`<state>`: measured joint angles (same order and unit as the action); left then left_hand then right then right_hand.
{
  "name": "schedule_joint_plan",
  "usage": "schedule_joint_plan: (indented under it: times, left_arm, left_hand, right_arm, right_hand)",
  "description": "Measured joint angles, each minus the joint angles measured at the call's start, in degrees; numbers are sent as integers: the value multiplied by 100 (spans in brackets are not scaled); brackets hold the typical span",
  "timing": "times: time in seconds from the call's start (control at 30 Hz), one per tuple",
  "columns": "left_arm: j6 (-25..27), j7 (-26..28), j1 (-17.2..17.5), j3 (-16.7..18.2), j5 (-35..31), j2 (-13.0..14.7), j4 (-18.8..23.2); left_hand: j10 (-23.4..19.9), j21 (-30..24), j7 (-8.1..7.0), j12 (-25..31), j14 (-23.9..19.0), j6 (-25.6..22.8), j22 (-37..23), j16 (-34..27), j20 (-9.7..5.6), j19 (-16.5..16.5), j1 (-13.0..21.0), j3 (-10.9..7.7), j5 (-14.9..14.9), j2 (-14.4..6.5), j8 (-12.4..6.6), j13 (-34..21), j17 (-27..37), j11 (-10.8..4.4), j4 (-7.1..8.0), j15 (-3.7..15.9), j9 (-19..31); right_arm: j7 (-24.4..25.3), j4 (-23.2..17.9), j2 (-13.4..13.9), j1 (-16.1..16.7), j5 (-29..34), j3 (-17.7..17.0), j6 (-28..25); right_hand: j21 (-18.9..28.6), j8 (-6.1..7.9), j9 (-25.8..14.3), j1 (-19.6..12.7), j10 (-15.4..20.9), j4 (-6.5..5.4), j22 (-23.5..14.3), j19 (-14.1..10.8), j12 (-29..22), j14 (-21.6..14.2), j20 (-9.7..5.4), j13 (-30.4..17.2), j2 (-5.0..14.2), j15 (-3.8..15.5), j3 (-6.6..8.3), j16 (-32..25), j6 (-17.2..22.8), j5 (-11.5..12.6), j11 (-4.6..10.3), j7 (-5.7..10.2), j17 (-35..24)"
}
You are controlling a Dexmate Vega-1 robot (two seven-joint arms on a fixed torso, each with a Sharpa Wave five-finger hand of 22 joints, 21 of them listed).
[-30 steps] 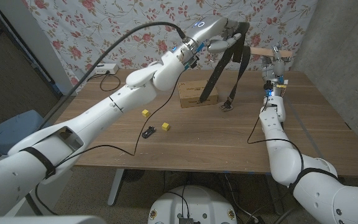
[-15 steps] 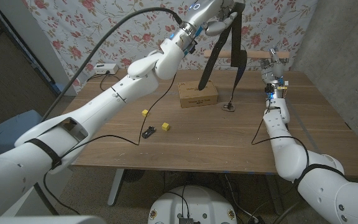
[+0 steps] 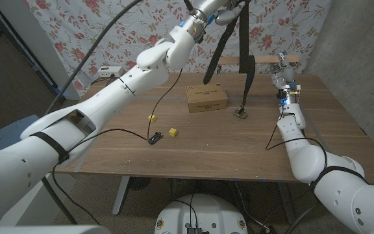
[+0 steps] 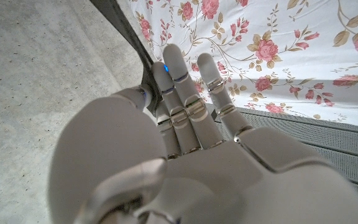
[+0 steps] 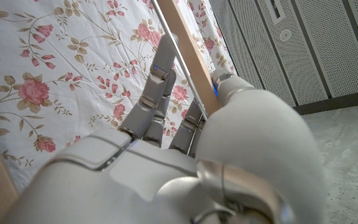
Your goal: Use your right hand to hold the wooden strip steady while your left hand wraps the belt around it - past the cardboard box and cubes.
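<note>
The left hand [image 3: 223, 10] is reaching way up near the top edge of the head view, and it's gripping the belt [image 3: 244, 45], which is draping down from it in two dark lengths. The longer length is dropping straight down so that its buckle end is sitting on the wooden table [image 3: 239, 140] just to the right of the cardboard box [image 3: 206, 98], while the shorter one is swinging out at a slant above the box. In the left wrist view you can see the dark strap [image 4: 124, 28] running between the thumb and the fingers [image 4: 182, 93], so it's pinched, not just hanging over the hand. Over on the right, the right hand [image 3: 281, 73] is holding the wooden strip [image 3: 265, 59] up level above the far side of the table, and the strip is sticking out toward the belt, crossing right behind the straight length. The right wrist view is showing the light wood strip [image 5: 188, 53] clamped between the fingers [image 5: 157, 87] and the thumb. Two yellow cubes [image 3: 152, 117] are sitting on the table left of the box, well apart from the belt, with a small black object [image 3: 154, 138] lying between them near a thin cable. A white box [image 3: 111, 71] is sitting at the far left corner of the table.
</note>
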<state>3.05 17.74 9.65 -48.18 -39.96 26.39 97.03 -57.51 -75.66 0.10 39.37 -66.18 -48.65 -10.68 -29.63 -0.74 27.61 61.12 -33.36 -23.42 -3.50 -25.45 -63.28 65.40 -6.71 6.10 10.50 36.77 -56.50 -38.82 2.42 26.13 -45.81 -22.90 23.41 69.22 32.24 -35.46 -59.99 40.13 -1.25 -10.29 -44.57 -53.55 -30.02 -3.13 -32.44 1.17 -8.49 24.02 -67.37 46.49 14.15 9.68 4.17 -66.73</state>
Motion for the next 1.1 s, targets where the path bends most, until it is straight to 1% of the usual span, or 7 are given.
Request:
schedule_joint_plan:
  times: [0.53, 0.6, 0.7, 0.77, 0.8, 0.93, 1.1]
  left_arm:
    - [399, -216, -754, -266, -477, -219, -558]
    - [429, -246, -754, -266, -532, -219, -558]
    - [494, -305, -966, -382, -675, -257, -741]
    - [523, -333, -966, -382, -765, -257, -741]
    - [531, -338, -1080, -450, -796, -279, -860]
    - [581, -352, -1182, -509, -952, -301, -977]
    - [630, -358, -1318, -587, -1117, -313, -1151]
  left_hand:
    - [-26, -22, -17, 0, 37, -82, 30, -3, 1, 0, 5, 2, 49, 5, 44, -103, 80, -16, -2, -8, 50]
    - [-26, -22, -17, -32, 37, -82, 30, -3, 1, 0, 5, 2, 50, 5, 44, -117, 80, -16, -2, -8, 50]
    - [-26, -22, -17, -42, 37, -82, 30, -3, 1, 1, 4, 2, 50, 4, 44, -120, 80, -16, -2, -8, 50]
    - [-25, -22, -17, -42, 37, -82, 30, -3, 1, 0, -11, 2, 44, -11, 44, -121, 79, -16, -2, -8, 50]
    - [-25, -22, -17, -42, 37, -82, 30, -3, 1, 1, -11, 2, 43, -11, 44, -121, 79, -16, -2, -8, 50]
    - [-25, 3, -17, -42, 36, -83, 30, -3, 0, 0, -11, 1, 9, -11, 44, -123, 75, -16, -1, -8, 50]
    - [-25, 24, -15, -87, 36, -84, 29, 18, -31, -31, -10, 0, 4, -10, 71, -132, 63, -17, -1, -8, 126]
  right_arm:
    - [-667, 774, 82, -398, 243, -319, -47]
    - [-667, 839, 86, -438, 243, -363, -47]
    - [-959, 955, 88, -519, 272, -458, -214]
    - [-959, 983, 88, -558, 272, -509, -214]
    - [-1181, 986, 89, -567, 279, -523, -362]
    - [-1425, 976, 75, -612, 252, -596, -592]
    - [-1780, 735, 37, -596, 83, -629, -1128]
  right_hand:
    - [15, -2, -7, -1, 0, 18, 0, 0, 0, 0, 0, 0, 1, 0, -17, 0, 1, 0, 0, -1, 0]
    - [16, -13, -17, -2, 0, 19, 0, 0, 0, 0, 0, 0, 2, 0, -18, 0, 21, 0, 0, -21, 0]
    - [24, -16, -14, -10, 0, 25, 0, 0, 0, 0, 0, 0, 10, 0, -23, 0, 62, 0, 0, -19, 0]
    - [24, -24, -10, -11, 0, 25, 0, 1, 0, 0, 1, 0, 11, 0, -23, 0, 62, 1, 0, -19, 0]
    - [25, -24, -10, -18, 0, 25, 0, 1, 0, 0, 1, 0, 18, 0, -23, 0, 62, 1, 0, -19, 0]
    - [26, -26, -18, -18, 0, 25, 0, 1, 0, 0, 1, 0, 18, 0, -23, 0, 62, 1, 0, -19, 0]
    - [45, -35, -28, -18, 1, 25, 4, 11, -7, 0, 10, 0, 18, 0, -24, 0, 63, 1, 1, -20, 0]
